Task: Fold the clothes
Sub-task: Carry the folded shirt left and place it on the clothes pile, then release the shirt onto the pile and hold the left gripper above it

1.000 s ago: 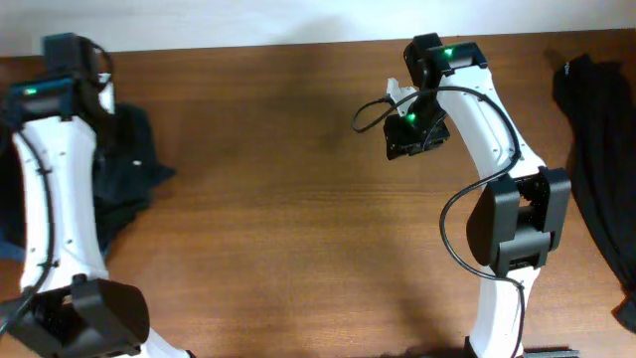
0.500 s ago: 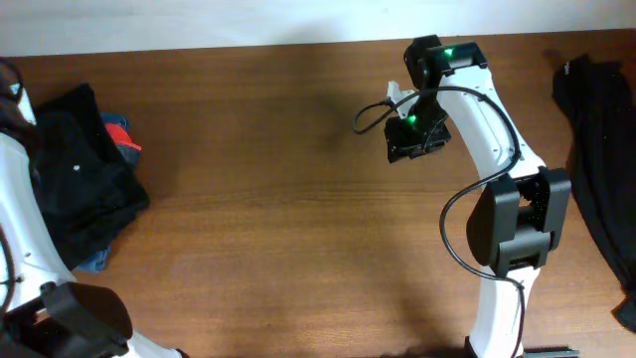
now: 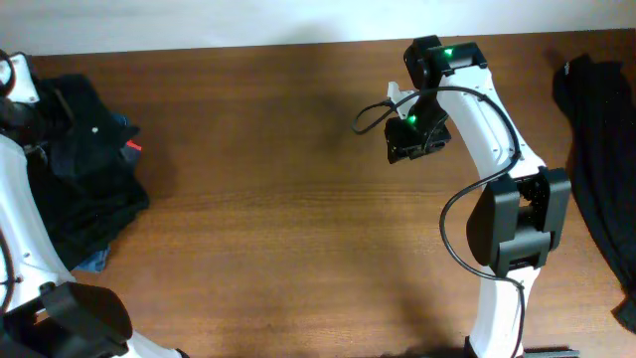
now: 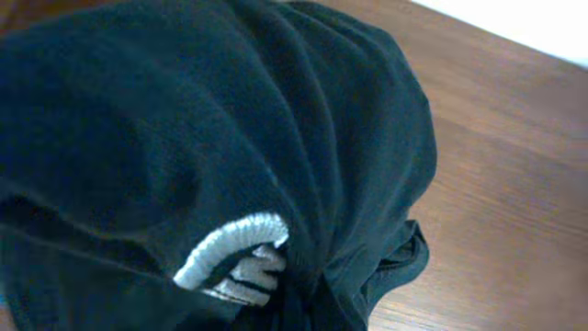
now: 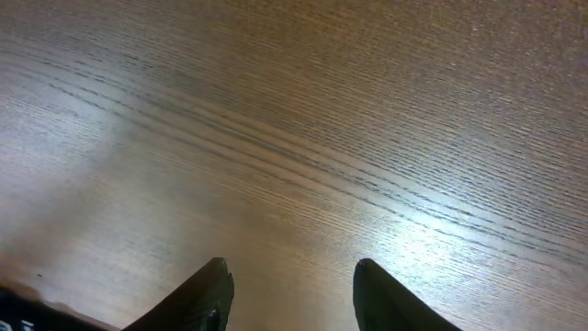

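A second ago the left arm lay across the heap of black fabric clothes (image 3: 84,204) at the left edge of the brown wooden table (image 3: 278,199). It now stands along that left edge, and more of the heap shows. Since half a second ago the heap's top layer, a black shirt with a small white logo (image 4: 234,262), has bunched up toward the table's far left corner. Its white mark (image 3: 94,127) sits nearer the far edge than before, and less of a red patch (image 3: 131,146) shows beside it. The left gripper (image 3: 38,124) is clenched. In the left wrist view its fingers are hidden, but the shirt's folds gather to one spot at the bottom of the frame, so it appears to be grasping the shirt.

The right arm has not moved. The right gripper (image 5: 289,299) hangs over the table's far middle, its jaws partly apart with only bare wood between them.

A second long black garment (image 3: 586,129) lies along the table's right edge. A strip of blue cloth (image 3: 94,261) pokes out from under the heap on its near side. Bare wood runs wide across the table's middle, from the heap to the right arm.
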### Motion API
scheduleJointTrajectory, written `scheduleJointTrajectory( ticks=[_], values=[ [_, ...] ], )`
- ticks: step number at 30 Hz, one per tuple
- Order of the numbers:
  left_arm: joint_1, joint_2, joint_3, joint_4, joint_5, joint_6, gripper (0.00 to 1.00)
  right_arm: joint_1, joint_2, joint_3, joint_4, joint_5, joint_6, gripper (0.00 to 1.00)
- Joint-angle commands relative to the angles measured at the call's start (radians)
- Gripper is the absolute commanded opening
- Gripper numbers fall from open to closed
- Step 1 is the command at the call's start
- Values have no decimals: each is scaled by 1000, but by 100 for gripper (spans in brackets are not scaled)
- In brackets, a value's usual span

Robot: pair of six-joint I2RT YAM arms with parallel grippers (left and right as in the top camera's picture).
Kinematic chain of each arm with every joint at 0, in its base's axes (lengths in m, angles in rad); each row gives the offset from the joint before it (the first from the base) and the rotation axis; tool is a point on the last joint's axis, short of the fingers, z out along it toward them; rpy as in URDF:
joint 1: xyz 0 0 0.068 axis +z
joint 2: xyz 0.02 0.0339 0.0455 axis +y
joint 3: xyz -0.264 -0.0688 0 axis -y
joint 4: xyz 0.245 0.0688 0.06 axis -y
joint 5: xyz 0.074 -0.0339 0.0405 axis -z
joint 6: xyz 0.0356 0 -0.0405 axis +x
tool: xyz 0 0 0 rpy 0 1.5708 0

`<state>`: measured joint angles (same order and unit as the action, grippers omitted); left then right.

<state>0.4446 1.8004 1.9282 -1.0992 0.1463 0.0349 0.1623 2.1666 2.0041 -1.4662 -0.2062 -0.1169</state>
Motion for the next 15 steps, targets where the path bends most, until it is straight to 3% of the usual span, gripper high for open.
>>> scheduleJointTrajectory(
  ticks=[1, 10, 15],
  values=[
    [2, -32, 19, 15, 64, 16, 0, 0, -13, -5, -2, 9, -10, 48],
    [4, 59, 19, 18, 58, 16, 0, 0, -13, -5, -4, 8, -6, 48],
    [16, 93, 19, 19, -81, 18, 0, 0, -13, -5, -8, 8, -6, 48]
  ],
)
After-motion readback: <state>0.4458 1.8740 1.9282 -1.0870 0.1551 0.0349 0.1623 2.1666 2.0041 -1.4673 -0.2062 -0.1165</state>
